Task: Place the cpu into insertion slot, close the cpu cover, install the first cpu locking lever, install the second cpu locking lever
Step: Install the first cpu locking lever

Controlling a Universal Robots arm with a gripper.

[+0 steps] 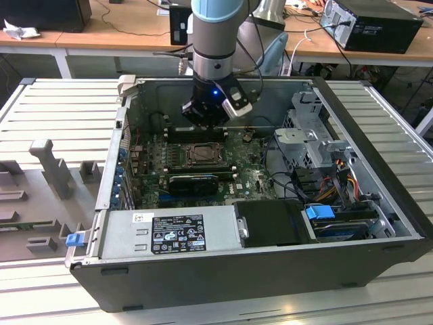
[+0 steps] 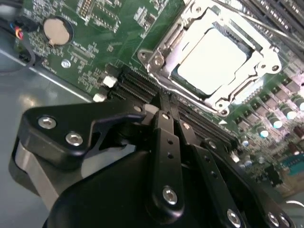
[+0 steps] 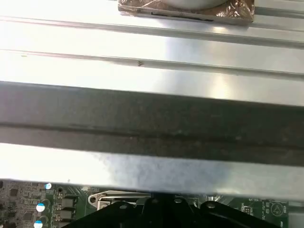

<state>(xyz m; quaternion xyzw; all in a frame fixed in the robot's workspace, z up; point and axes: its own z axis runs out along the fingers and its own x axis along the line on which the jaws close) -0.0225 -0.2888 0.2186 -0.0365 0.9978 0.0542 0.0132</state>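
In the exterior view, the black gripper [image 1: 205,115] on the pale-blue and grey robot arm [image 1: 215,40] hangs inside the open dark-grey computer case [image 1: 223,271], over the green motherboard [image 1: 250,179]. Just below and ahead of it sits the square insertion slot [image 1: 202,154], dark-bordered, with the long black graphics card [image 1: 193,184] beyond the slot on the side away from the gripper. Whether the fingers are open or shut cannot be told here.

In the second wrist view, the black linkage fingers [image 2: 166,142] stand close together with nothing between them, apparently closed and empty, just above the long black memory slots [image 2: 142,88]. Past the fingertips lies the small flat square cpu [image 2: 213,54] with its pale silvery top, seated in the slot. The thin dull-silver cpu cover [image 2: 159,57] lies down around it, the chip showing through its window. A round silver coin battery [image 2: 57,29] lies well off to one side.

In the first wrist view, the dark case wall [image 3: 152,123] runs across, with ribbed pale metal table [image 3: 152,47] beyond it, and a strip of motherboard beside the gripper's black body [image 3: 156,213].
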